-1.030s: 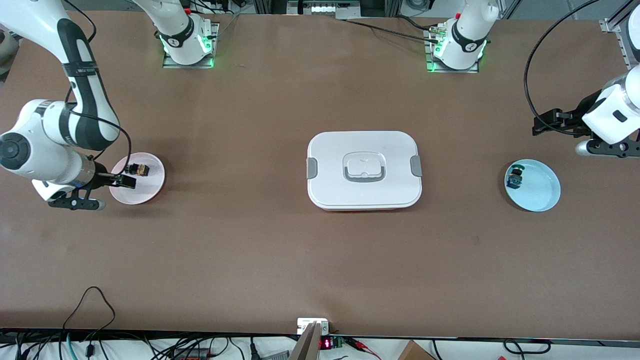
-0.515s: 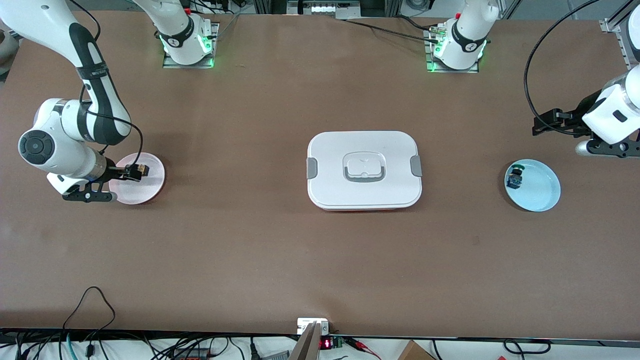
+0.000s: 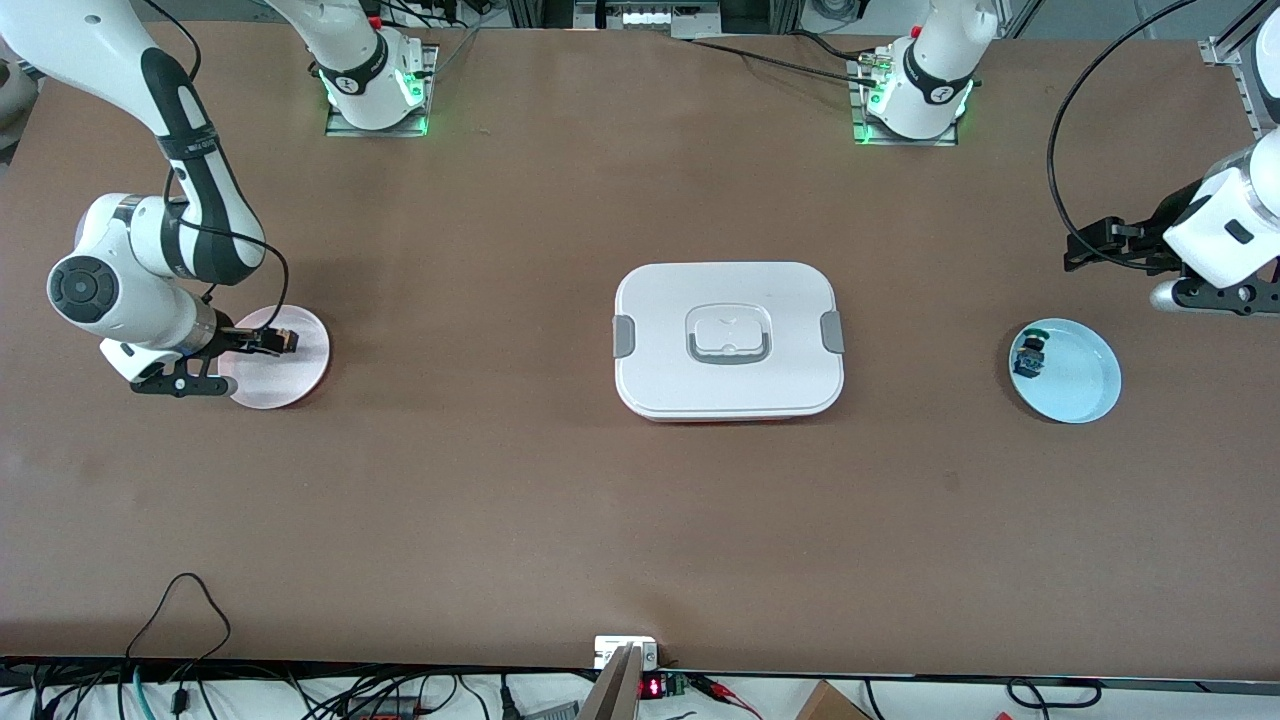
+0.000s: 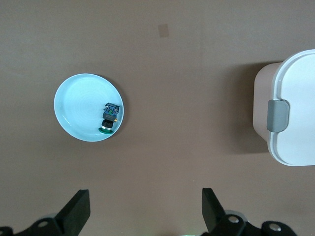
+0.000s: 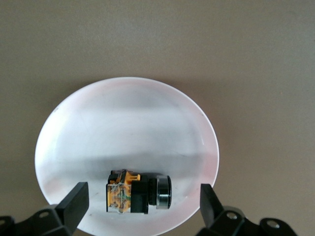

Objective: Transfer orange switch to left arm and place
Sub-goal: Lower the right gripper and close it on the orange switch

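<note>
Our right gripper [image 5: 140, 201] stands with its fingers [image 5: 74, 199] spread wide, gripping nothing. It is low over the pink plate [image 3: 290, 375]; the orange switch [image 5: 138, 191] lies between the two fingers, though we cannot confirm whether either pad touches it. The switch rests on its side near the plate's centre, a little towards 12 o'clock in the front view.

Our left gripper [image 4: 145, 211] waits, fingers fully apart and empty, over bare table at the left arm's end. The blue plate [image 3: 1085, 395] lies near it, with a blue-green part [image 3: 1027, 358] at its 9 o'clock edge.

The box [image 3: 729, 340] sits at table centre, lid on, side clips at 3 and 9 o'clock. Wide open table [image 3: 480, 480] separates its edges from both plates.
</note>
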